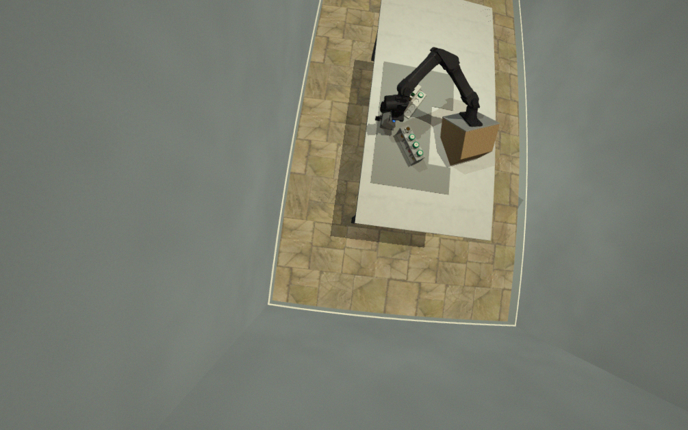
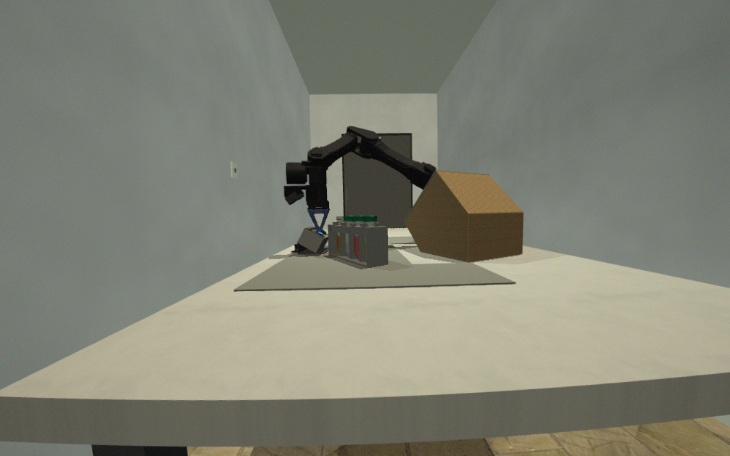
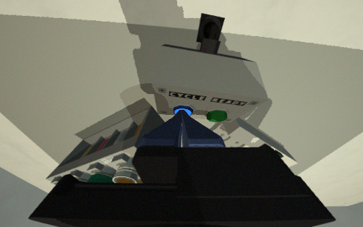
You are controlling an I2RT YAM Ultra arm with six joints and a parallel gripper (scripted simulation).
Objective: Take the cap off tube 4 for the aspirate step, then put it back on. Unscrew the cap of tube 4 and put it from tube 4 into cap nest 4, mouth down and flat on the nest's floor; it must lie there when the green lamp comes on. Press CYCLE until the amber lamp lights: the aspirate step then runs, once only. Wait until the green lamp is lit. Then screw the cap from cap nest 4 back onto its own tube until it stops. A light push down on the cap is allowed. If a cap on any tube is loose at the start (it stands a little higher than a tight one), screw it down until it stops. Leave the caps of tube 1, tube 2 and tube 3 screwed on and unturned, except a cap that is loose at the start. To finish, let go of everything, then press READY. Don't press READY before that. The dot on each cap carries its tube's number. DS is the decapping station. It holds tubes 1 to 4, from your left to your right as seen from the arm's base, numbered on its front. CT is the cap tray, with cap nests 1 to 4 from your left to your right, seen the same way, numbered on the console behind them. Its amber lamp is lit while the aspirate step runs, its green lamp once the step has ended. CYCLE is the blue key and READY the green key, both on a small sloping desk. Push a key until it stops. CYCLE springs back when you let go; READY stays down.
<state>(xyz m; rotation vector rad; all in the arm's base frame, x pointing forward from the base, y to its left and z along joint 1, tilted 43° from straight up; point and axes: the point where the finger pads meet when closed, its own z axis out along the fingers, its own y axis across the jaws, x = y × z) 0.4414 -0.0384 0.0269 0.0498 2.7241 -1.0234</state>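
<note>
Pressing one CYCLE key (image 3: 182, 110), fingers closed, empty; one READY key (image 3: 216, 116) beside.

You are seeing the end effector (image 2: 318, 226), fingers closed together, pointing down onto the blue CYCLE key (image 2: 319, 232) of the sloping desk (image 2: 309, 241), beside the decapping station (image 2: 375, 245) on the worktop (image 2: 356, 340).
</note>
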